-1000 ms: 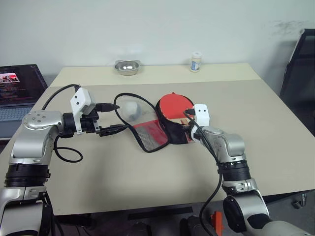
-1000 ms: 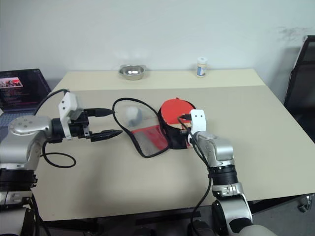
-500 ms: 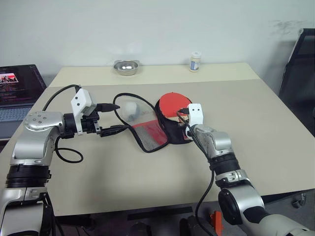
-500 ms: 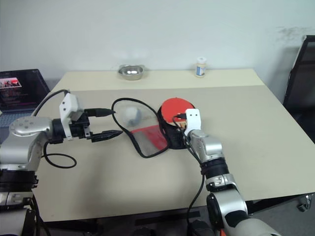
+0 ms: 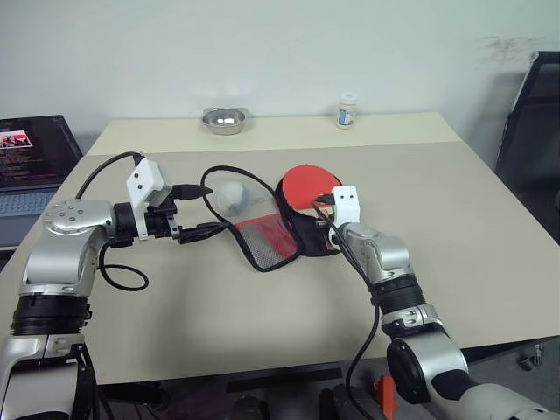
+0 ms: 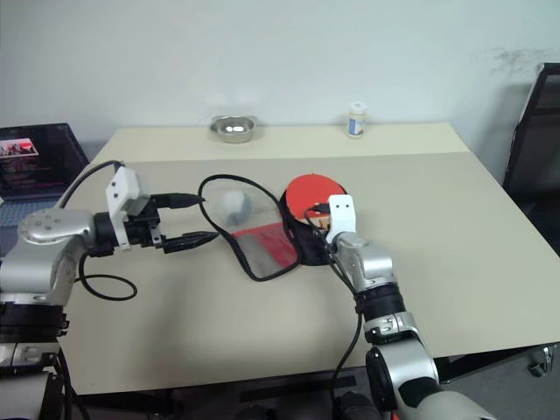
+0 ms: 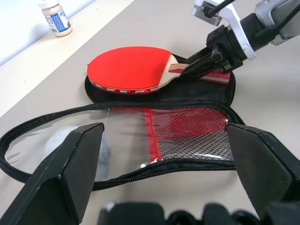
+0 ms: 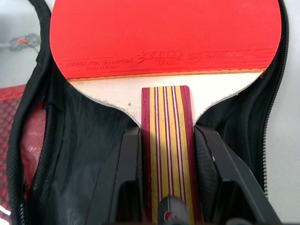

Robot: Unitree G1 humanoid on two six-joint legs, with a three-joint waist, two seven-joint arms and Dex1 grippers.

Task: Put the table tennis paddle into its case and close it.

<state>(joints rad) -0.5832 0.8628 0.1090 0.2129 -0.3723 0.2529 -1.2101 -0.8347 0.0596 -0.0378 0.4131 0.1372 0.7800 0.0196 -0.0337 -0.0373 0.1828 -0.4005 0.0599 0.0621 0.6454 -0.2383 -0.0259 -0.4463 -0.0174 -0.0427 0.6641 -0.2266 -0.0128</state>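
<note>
The case [image 5: 306, 238] lies unzipped on the table, its black half under the table tennis paddle [image 5: 308, 185]. The lid [image 7: 140, 133], with a clear window and a red mesh pocket, is folded out toward my left gripper [image 5: 203, 211]. The paddle's red face [image 8: 164, 33] rests on the black lining. My right gripper [image 8: 168, 133] is shut on the striped wooden handle [image 7: 215, 76], one finger on each side. The left gripper hovers open just beside the lid's zip edge, holding nothing.
A white ball [image 5: 232, 192] shows behind the lid's clear window. A steel bowl [image 5: 225, 118] and a small white bottle [image 5: 348, 110] stand at the table's far edge. An open laptop [image 5: 31, 162] sits off the left side, and a black chair [image 5: 534, 114] stands at the right.
My right arm has shifted a little to the left, its gripper still on the paddle's handle. The left gripper and the case's lid have stayed where they were.
</note>
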